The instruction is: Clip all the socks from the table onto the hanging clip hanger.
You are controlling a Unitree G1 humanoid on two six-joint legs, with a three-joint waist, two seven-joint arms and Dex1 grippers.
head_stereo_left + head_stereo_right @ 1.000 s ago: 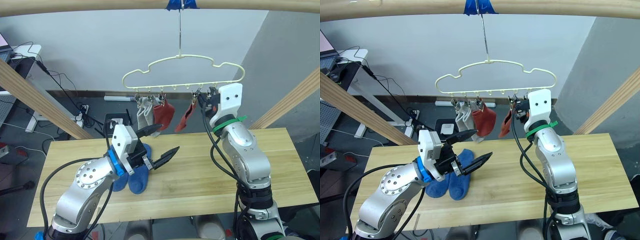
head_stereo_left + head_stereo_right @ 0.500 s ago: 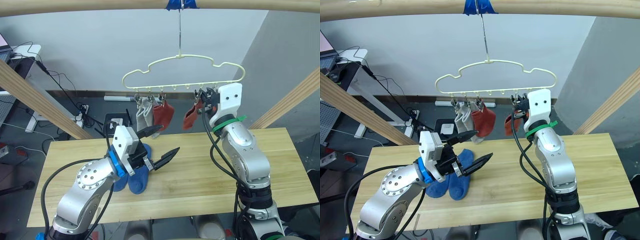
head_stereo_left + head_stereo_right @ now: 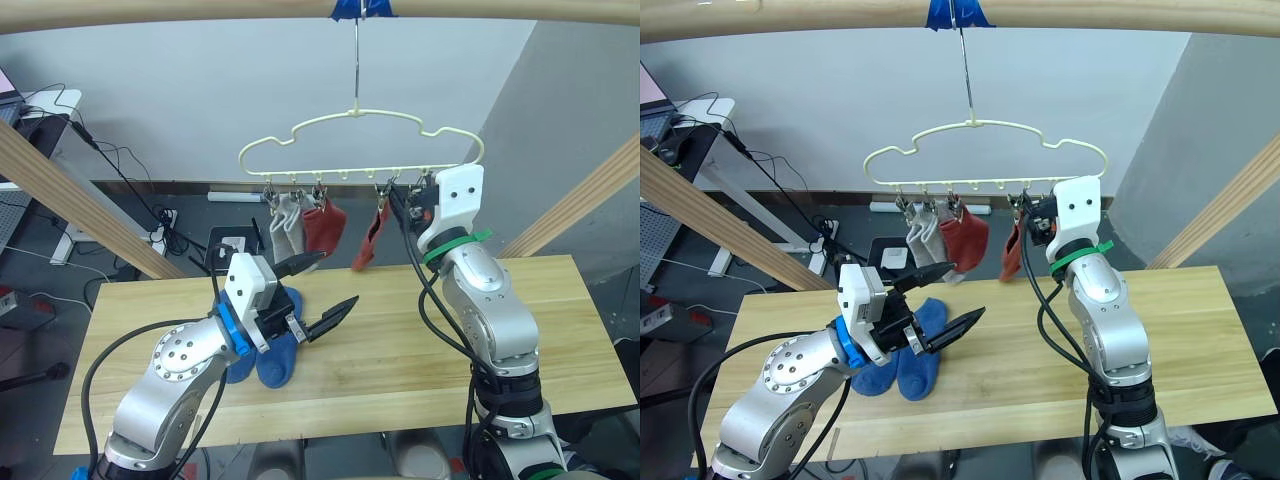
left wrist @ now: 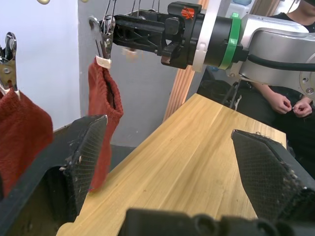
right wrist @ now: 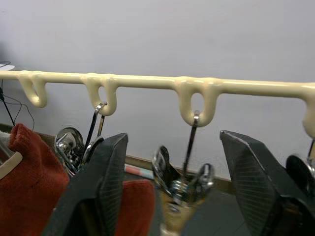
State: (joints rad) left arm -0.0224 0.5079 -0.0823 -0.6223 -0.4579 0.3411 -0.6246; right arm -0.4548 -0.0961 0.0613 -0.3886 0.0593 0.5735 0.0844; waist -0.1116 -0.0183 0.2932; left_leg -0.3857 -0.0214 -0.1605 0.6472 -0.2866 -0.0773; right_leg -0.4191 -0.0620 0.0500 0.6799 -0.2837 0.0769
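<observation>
**Four socks hung, two blue ones left on the worktop**

The clip hanger (image 3: 360, 140) hangs by its long hook from the wooden pole overhead. Four socks are on its clips: two light grey socks (image 3: 283, 224) at the left end, a rust-red sock (image 3: 326, 228) right beside them, and a second rust-red sock (image 3: 368, 243) dangling alone further toward 3 o'clock, from a clip just beside the right gripper (image 3: 395, 203). That gripper is raised to the clip row; in the right wrist view its jaws stand released, spread either side of an empty metal clip (image 5: 183, 181) and gripping nothing. The red sock hangs by its cuff from its own clip, so this one looks finished.

Two blue socks (image 3: 905, 362) lie side by side on the worktop (image 3: 420, 330) at about 9 o'clock from the centre, partly hidden under the left arm. The left gripper (image 3: 320, 293) hovers above and just toward 3 o'clock of them, jaws wide apart and empty.

By my reading the job is about two thirds done. What remains is lifting each blue sock and getting it into one of the free clips, of which some show toward the 3 o'clock end.
</observation>
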